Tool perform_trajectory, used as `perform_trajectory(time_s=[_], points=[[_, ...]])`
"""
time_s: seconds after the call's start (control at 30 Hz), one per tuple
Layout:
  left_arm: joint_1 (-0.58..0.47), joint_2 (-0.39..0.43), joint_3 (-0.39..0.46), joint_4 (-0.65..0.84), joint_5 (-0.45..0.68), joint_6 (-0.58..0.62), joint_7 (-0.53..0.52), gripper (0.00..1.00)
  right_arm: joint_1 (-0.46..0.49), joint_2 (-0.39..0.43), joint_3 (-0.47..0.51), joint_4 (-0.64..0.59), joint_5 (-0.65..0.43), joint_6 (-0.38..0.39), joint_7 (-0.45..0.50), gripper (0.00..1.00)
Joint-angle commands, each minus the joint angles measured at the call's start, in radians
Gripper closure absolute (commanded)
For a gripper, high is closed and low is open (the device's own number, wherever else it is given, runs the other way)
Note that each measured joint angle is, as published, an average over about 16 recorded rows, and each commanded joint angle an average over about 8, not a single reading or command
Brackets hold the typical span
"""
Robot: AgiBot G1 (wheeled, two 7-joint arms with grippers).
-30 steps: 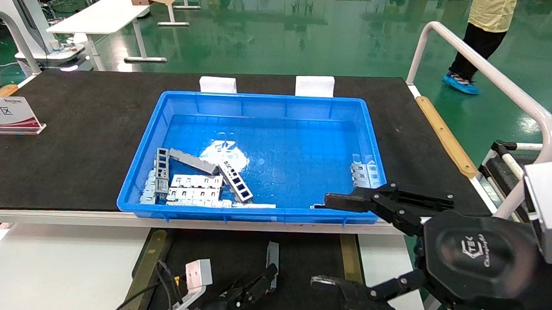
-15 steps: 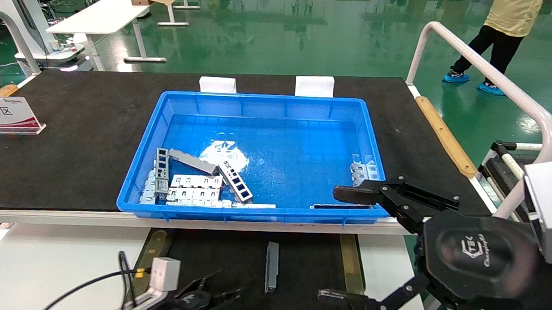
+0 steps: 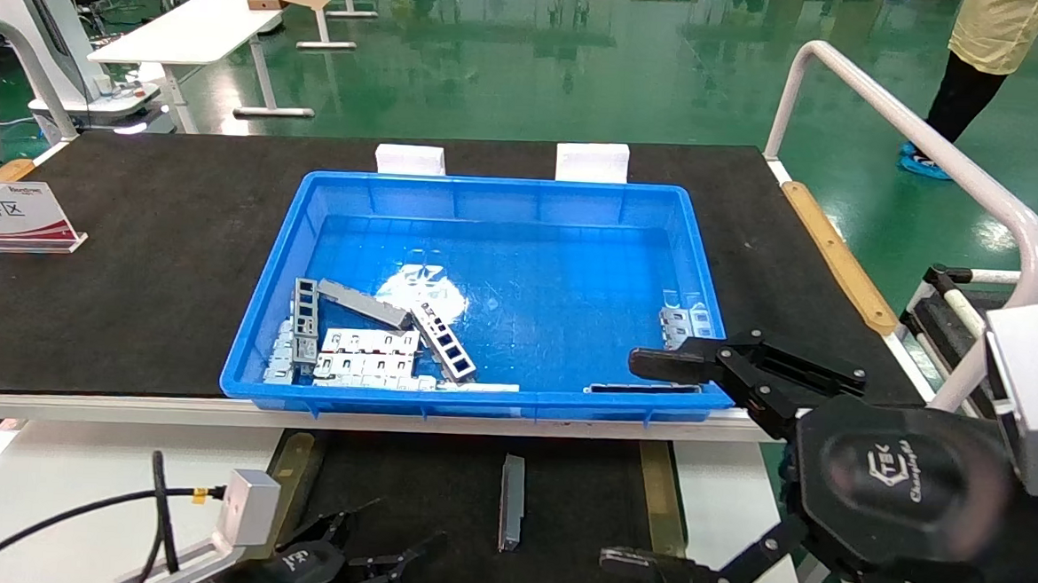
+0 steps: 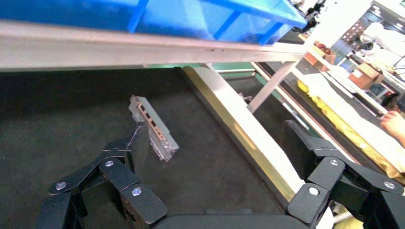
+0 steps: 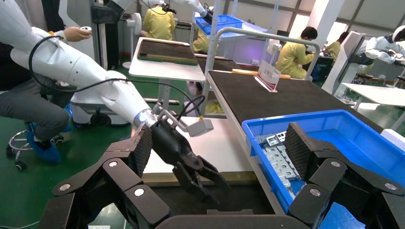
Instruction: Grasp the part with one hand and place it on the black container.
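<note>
From the head camera, a blue rectangular plastic bin [image 3: 483, 294] sits on the large black-matted surface [image 3: 130, 253]. It holds a heap of silver metal brackets and plates [image 3: 365, 341] at its 7 o'clock corner, a few more brackets [image 3: 684, 322] on the 4 o'clock side, and a thin strip [image 3: 643, 389] along the near wall. Below it lies the flat matte black container [image 3: 437, 500] with two tan-brown edge strips [image 3: 657, 499]. One long silver-grey metal channel part [image 3: 512, 502] rests on it, lying lengthwise, free of both hands. The left hand [image 3: 354, 560] hovers at the part's 8 o'clock, fingers spread and empty. The right hand [image 3: 643, 462] hangs at 3 o'clock, jaws wide apart.

The left wrist camera shows the part [image 4: 154, 128] on the black container [image 4: 57, 114], just beyond one spread finger [image 4: 138, 148].

The right wrist camera shows the bin [image 5: 334, 138], brackets [image 5: 279, 155] inside, and the left hand [image 5: 200, 179] beyond.
</note>
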Motion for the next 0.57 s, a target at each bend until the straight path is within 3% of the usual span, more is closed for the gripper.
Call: perform_trajectory(time_s=[0.03, 0.57], points=[[0.001, -0.018, -0.004, -0.011, -0.004, 0.011, -0.007, 0.0, 0.0, 0.0, 0.0, 0.0, 0.0, 0.0, 0.0, 0.0], [0.01, -0.064, -0.031, -0.06, -0.03, 0.014, -0.022, 0.0, 0.0, 0.0, 0.0, 0.0, 0.0, 0.0, 0.0, 0.0]])
